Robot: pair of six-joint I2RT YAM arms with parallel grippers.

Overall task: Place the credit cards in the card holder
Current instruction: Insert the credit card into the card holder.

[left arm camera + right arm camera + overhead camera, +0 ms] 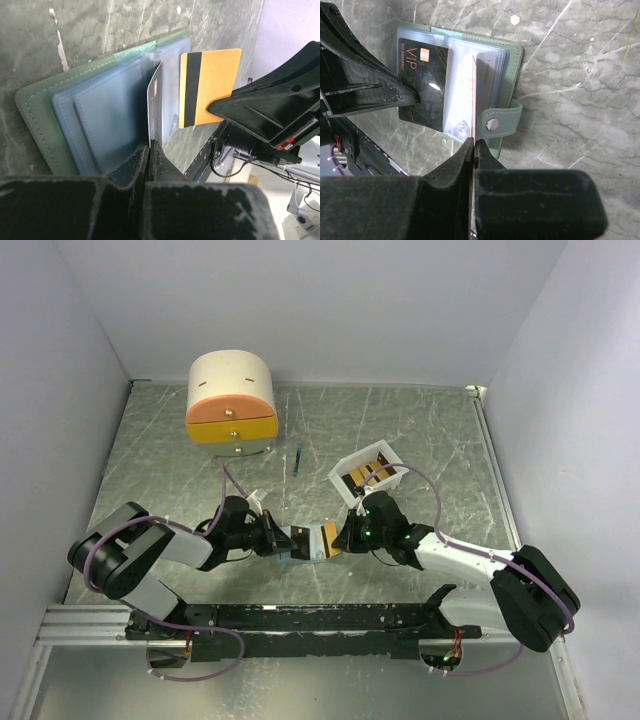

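Observation:
The grey-green card holder (312, 543) lies open on the table between my two grippers, its clear blue sleeves (100, 120) fanned out and its snap strap (501, 122) at one side. My left gripper (150, 144) is shut on the black card (154, 97), seen edge-on there. The right wrist view shows that card's VIP face (422, 82), with its far end under a clear sleeve. My right gripper (474, 142) is shut on the gold-yellow card (210, 87), which stands on edge over the holder (512, 60). In the top view the left gripper (278, 539) and right gripper (347, 536) face each other.
A white tray (392, 455) holding more cards stands behind the right gripper. A cream-and-orange drawer box (232, 403) sits at the back left. A thin blue stick (297, 460) lies between them. White walls enclose the table, and a black rail (300, 618) runs along its near edge.

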